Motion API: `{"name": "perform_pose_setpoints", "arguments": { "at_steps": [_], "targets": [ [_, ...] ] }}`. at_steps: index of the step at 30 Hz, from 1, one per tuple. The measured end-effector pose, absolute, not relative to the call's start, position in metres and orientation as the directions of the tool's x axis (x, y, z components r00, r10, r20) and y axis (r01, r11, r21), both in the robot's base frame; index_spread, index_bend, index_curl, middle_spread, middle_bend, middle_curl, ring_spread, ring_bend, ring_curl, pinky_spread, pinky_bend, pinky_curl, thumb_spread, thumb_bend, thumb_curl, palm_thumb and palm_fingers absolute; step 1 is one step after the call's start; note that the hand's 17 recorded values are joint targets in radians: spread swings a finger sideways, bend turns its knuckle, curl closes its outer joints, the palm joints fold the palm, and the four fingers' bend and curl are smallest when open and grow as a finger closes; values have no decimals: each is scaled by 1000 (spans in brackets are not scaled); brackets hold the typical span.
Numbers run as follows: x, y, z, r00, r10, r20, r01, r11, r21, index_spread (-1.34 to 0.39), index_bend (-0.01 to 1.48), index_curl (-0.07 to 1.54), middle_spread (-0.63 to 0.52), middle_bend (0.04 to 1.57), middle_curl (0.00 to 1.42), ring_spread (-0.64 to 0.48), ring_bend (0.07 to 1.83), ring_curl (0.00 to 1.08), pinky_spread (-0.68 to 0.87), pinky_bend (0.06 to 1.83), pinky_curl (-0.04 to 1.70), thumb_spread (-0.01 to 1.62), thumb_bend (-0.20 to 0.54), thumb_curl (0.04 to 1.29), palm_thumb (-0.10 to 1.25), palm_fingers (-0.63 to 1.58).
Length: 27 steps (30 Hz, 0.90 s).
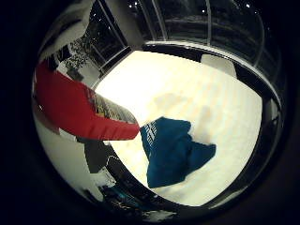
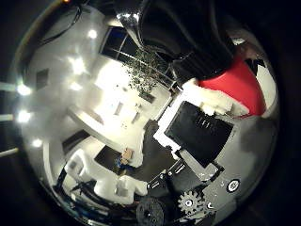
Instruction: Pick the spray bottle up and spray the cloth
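A red spray bottle (image 1: 70,103) with a printed label lies close against my palm in the little finger side view and is held up above the white table (image 1: 211,98). A crumpled blue cloth (image 1: 173,150) lies on the table below and just beyond the bottle's end. In the thumb side view the bottle's red top and white spray part (image 2: 235,85) sit next to my right hand (image 2: 202,137), whose black and white fingers curl round the bottle.
A white object (image 1: 220,64) sits at the table's far edge, below dark windows (image 1: 202,23). Dark equipment (image 1: 122,192) stands by the table's edge beside the cloth. The thumb side view looks out at a room with ceiling lights (image 2: 75,66).
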State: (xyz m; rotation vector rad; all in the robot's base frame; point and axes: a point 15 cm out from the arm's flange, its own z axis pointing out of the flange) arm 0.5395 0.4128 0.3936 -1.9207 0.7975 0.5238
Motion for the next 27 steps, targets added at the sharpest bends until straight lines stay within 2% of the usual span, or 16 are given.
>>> {"name": "perform_pose_setpoints", "arguments": {
  "at_steps": [5, 10, 15, 27],
  "targets": [
    [541, 442, 356, 675, -238, -698, -735, -298, -610, -177, 1229, 721, -97, 1418, 654, -184, 1425, 731, -65, 995, 1576, 779, -16, 908, 1047, 1154],
    [547, 453, 306, 647, -261, -717, -760, -305, -574, -177, 1228, 722, -93, 1417, 654, -183, 1428, 728, -65, 995, 1572, 773, -16, 912, 1047, 1154],
    [542, 471, 256, 650, -283, -706, -755, -342, -559, -177, 1227, 723, -90, 1417, 655, -182, 1430, 725, -65, 996, 1569, 763, -16, 917, 1042, 1154],
    [542, 479, 192, 676, -312, -667, -733, -378, -566, -179, 1210, 729, -89, 1420, 655, -182, 1435, 720, -64, 999, 1567, 744, -19, 913, 1031, 1150]
  ]
}}
